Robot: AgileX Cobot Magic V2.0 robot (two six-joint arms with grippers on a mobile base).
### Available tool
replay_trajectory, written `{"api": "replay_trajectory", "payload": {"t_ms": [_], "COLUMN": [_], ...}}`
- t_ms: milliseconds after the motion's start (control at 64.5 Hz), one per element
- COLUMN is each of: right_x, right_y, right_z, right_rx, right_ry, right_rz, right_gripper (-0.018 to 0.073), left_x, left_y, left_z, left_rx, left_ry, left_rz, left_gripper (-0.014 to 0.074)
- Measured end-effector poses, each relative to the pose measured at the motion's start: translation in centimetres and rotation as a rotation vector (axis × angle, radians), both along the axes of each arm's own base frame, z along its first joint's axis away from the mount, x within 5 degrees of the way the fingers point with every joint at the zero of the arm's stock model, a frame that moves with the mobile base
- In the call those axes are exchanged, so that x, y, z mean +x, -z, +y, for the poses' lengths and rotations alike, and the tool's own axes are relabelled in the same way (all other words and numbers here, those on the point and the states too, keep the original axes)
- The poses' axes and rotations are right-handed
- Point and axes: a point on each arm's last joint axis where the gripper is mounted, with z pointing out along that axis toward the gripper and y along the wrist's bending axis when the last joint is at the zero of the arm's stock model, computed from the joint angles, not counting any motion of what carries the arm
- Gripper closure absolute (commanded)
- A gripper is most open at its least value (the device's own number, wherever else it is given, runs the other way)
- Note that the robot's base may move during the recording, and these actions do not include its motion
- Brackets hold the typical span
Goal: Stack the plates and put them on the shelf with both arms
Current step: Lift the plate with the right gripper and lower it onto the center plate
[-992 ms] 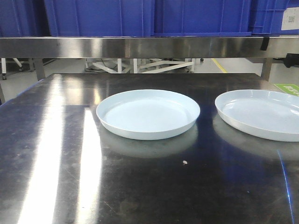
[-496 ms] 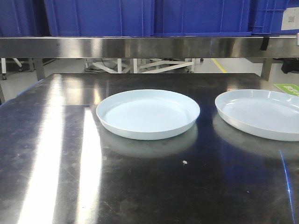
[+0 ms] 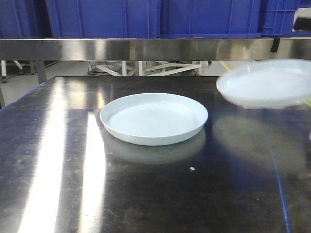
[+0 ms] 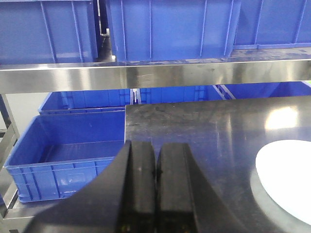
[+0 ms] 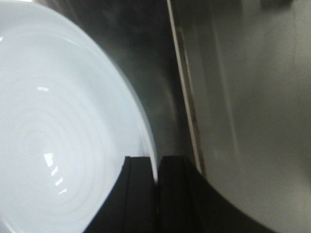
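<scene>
At the bottom of the right wrist view, your right gripper (image 5: 156, 170) has its fingers clamped on the thin rim of the raised plate (image 5: 58, 121), which fills the left of that frame. At bottom centre of the left wrist view, your left gripper (image 4: 155, 167) has its fingers pressed together on nothing.

Further out in the front view, the resting plate (image 3: 153, 119) lies flat at the centre of the dark tabletop (image 3: 146, 194). The raised plate hangs clear of the surface at the right edge, blurred. Farthest back, the shelf (image 3: 146, 48) rail crosses the top of the frame under blue crates (image 3: 102, 17).

Your risk is that edge pinch on a glossy rim. On a fast swing the plate could droop or slip out, clip the resting plate's rim and skid it, or land off-centre.
</scene>
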Motion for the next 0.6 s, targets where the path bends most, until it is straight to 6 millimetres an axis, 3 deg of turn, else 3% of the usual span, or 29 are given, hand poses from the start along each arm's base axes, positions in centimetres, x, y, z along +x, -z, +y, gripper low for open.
{"api": "replay_trajectory", "payload": {"t_ms": [140, 295, 465, 605], "right_x": [0.0, -0.1, 0.4, 1.0], "right_y": [-1.9, -2.4, -0.5, 2.3], "right_z": [1.7, 7.0, 13.4, 16.3], "right_rx": [0.073, 0.113, 0.137, 0.14], "right_ry": [-0.015, -0.141, -0.283, -0.335], "right_rz": [-0.055, -0.066, -0.055, -0.009], "right_gripper": [0.0504, 0.0503, 0.0503, 0.0499], "left_x": [0.0, 0.0, 0.0, 0.0], "left_y": [0.0, 0.0, 0.0, 0.0], "left_z": [0.0, 0.0, 0.0, 0.0], "left_rx": [0.0, 0.0, 0.0, 0.0], "left_ry": [0.0, 0.0, 0.0, 0.0], "left_rz": [0.0, 0.0, 0.0, 0.0], "left_gripper": [0.0514, 0.0514, 0.0514, 0.0514]}}
